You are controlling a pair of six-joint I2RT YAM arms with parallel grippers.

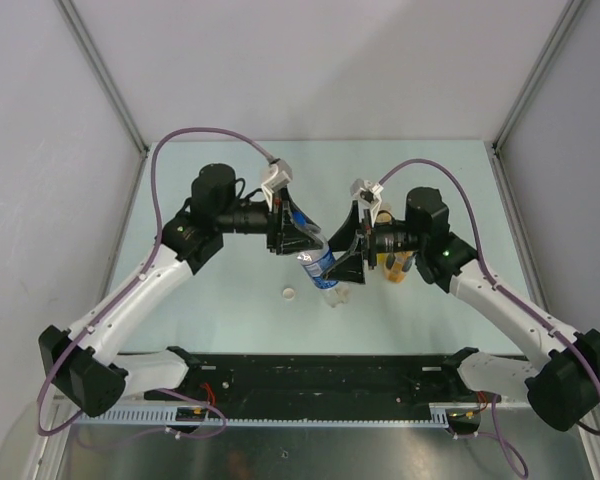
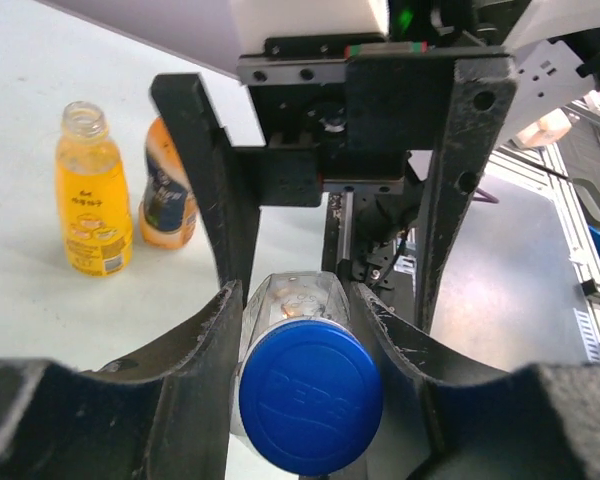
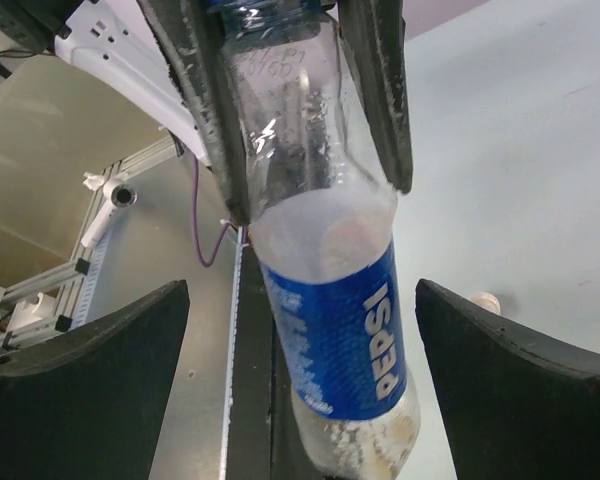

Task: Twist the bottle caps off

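**A:** Bottle caps first. Where do they sit from above?

**B:** The blue cap [image 1: 299, 217] is on the clear water bottle [image 1: 321, 267], on the wrist side of the left gripper [image 1: 303, 240]. That gripper is clamped on the bottle's upper part. A white cap [image 1: 289, 294] lies loose on the table [image 1: 220, 300], near the bottle's base. The right gripper [image 1: 352, 245] faces the left one with its jaws spread wide.

**A:** And the left wrist camera?

**B:** The blue cap [image 2: 310, 395] sits nearest the lens, on the bottle's neck. The left gripper's fingers [image 2: 218, 328] press the clear plastic just past it on both sides. Off to one side of those fingers, well apart, the yellow juice bottle [image 2: 90, 200] stands upright with a bare, open neck. The dark-labelled orange bottle [image 2: 168, 200] is just beside it, its top partly behind a finger of the right gripper.

**A:** The right wrist camera?

**B:** The right gripper's fingers [image 3: 90, 360] stand far apart. The clear water bottle [image 3: 340, 340] hangs tilted between them and touches neither. Ahead of them, the left gripper [image 3: 295, 100] pinches its clear shoulder. The white cap [image 3: 483, 300] rests on the table just past one finger.
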